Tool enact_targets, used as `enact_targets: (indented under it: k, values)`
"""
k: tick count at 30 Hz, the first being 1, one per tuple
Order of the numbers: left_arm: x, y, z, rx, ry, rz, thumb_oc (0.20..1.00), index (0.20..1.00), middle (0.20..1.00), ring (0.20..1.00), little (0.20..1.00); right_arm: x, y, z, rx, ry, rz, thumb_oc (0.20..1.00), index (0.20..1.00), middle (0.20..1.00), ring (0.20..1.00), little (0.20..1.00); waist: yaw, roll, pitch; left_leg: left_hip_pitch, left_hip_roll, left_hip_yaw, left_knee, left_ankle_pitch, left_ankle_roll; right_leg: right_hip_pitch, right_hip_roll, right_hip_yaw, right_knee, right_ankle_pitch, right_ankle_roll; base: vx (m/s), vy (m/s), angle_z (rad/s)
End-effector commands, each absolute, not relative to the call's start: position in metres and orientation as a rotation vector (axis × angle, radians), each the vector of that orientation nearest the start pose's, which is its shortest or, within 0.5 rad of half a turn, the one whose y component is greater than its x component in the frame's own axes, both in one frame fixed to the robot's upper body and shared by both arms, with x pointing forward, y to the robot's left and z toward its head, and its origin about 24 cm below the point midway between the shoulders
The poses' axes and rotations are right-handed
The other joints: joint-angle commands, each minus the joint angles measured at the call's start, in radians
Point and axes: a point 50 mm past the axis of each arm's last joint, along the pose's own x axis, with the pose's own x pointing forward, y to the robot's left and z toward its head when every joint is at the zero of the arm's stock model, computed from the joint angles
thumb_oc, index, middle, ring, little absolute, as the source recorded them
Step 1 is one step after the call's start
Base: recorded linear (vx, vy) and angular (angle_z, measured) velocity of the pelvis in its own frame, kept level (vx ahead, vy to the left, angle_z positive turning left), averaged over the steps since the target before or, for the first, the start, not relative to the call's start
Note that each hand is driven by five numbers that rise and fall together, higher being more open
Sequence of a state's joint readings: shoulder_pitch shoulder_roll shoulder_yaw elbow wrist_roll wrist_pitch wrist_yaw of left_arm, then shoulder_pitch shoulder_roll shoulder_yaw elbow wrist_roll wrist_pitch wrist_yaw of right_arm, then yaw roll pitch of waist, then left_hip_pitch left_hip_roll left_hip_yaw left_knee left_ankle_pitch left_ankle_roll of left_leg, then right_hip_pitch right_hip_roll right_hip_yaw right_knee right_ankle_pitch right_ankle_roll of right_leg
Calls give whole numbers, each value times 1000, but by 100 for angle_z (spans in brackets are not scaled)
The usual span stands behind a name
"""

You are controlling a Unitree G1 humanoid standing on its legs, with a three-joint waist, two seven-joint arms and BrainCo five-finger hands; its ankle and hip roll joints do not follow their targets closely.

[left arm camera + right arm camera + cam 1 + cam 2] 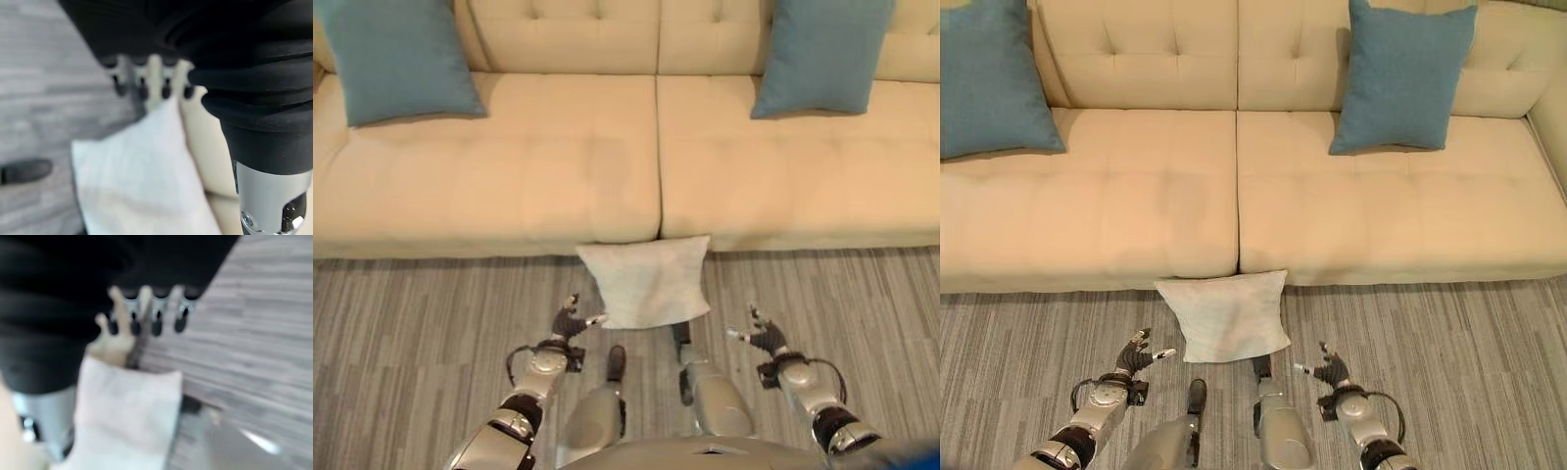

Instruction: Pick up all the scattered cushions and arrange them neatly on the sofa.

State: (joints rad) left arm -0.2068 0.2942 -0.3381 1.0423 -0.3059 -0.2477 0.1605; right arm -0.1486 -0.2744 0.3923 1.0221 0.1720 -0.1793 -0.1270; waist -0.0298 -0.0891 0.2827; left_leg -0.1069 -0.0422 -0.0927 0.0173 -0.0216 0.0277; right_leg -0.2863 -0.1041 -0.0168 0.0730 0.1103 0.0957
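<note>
White cushion on floor, leaning against sofa front edge, between both sets of fingers. Left hand and right hand flank it, fingers spread wide, empty, likely set for two-sided grasp. Two blue cushions already upright on sofa.

Floor: grey covering with a pattern of narrow streaks in lighter and darker grey, running perpendicular to the front edge of the seating. It spans the full width of both eye views.
</note>
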Motion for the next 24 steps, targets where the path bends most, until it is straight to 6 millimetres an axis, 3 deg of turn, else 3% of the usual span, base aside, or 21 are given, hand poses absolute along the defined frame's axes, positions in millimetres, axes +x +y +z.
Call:
enact_targets:
  k: [1, 8, 15, 17, 19, 21, 23, 24]
  values:
    - [223, 226, -93, 210, 573, 169, 1000, 1000, 1000, 1000, 1000, 215, -201, -101, -364, 618, 43, 1000, 1000, 1000, 1000, 1000, 38, 7, -18, -44, 6, -4, 24, 10, -58, 16, -25, -2, 106, -98, 38, -6, -81, -3]
    - [224, 229, -92, 194, 574, 195, 1000, 1000, 1000, 1000, 1000, 215, -209, -96, -353, 587, 20, 1000, 1000, 1000, 1000, 1000, 33, 22, -19, -78, 37, -42, 17, 42, -89, -3, -4, -43, 132, -132, 14, -27, -122, 17]
    - [253, 227, -71, 172, 479, 246, 1000, 1000, 1000, 1000, 1000, 232, -219, -82, -361, 531, -38, 1000, 1000, 1000, 1000, 1000, 25, 36, 30, -191, 35, -46, 86, 55, -101, -110, -12, -59, 211, -141, 11, -96, -41, 16]
    - [281, 229, -44, 142, 365, 281, 1000, 1000, 1000, 1000, 1000, 259, -222, -59, -364, 428, -95, 1000, 1000, 1000, 1000, 1000, 11, 34, 57, -317, 35, -25, 162, 59, -111, -222, -27, -60, 258, -133, 13, -200, -5, 14]
    - [296, 233, -30, 124, 316, 321, 1000, 1000, 1000, 1000, 1000, 282, -222, -38, -363, 351, -126, 1000, 1000, 1000, 1000, 1000, 4, 32, 64, -422, 33, -10, 214, 54, -115, -326, -32, -47, 301, -130, 15, -141, 47, 16]
    - [322, 236, 1, 112, 222, 366, 1000, 1000, 1000, 1000, 1000, 319, -220, 4, -360, 199, -179, 1000, 1000, 1000, 1000, 1000, -6, 30, 78, -618, 35, 4, 301, 45, -116, -506, -46, -15, 372, -127, 19, -151, 85, -1]
    - [333, 241, 17, 106, 178, 392, 1000, 1000, 1000, 1000, 1000, 334, -219, 28, -361, 114, -195, 1000, 1000, 1000, 1000, 1000, -10, 26, 87, -682, 40, 6, 347, 10, -118, -571, -49, -2, 415, -157, 22, -11, 28, -5]
    - [333, 241, 17, 105, 178, 392, 1000, 1000, 1000, 1000, 1000, 334, -219, 28, -361, 114, -195, 1000, 1000, 1000, 1000, 1000, -10, 26, 86, -686, 40, 7, 349, 9, -118, -574, -49, -2, 417, -159, 22, 0, 0, 0]
